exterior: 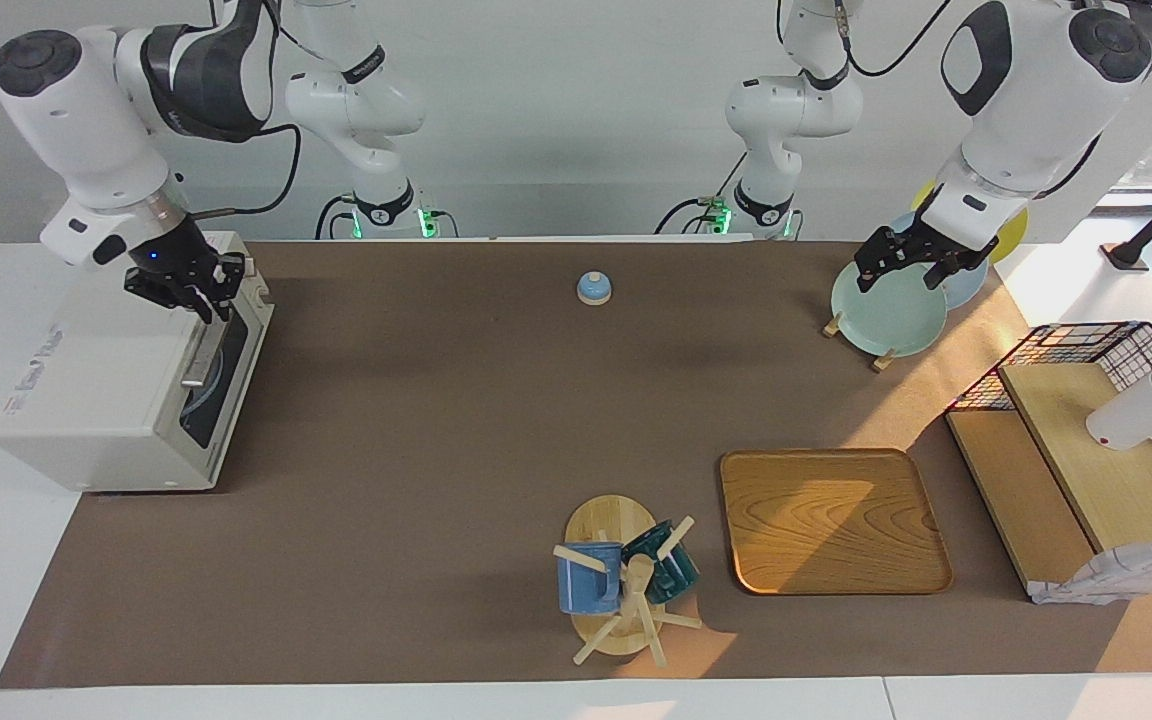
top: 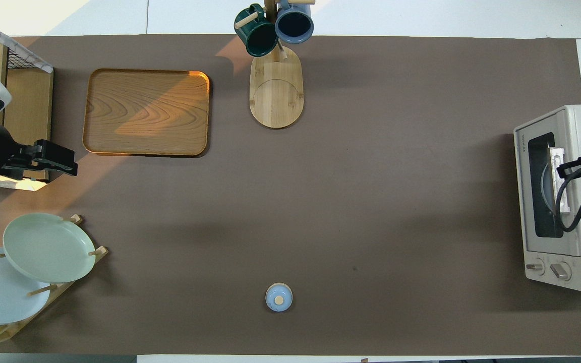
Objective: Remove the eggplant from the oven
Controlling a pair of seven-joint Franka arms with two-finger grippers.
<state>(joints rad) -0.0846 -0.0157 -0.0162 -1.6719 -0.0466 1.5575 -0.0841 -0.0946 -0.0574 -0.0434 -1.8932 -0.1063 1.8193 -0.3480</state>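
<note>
Mugs on their wooden rack (exterior: 626,590) aside, your right gripper (exterior: 198,290) hangs at the oven (exterior: 126,390) door handle, jaw state unreadable; the eggplant is unseen, presumably inside. Left gripper (exterior: 911,262) waits over the plates.

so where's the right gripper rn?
The right gripper is at the oven, at the right arm's end of the table, just above the door's silver handle; the door looks shut.

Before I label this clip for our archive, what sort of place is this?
Probably a robotics lab staged as a kitchen: a cream-white toaster oven, a wooden rack of pastel plates and a wooden mug tree on a brown-papered table, under two Franka arms.
</note>
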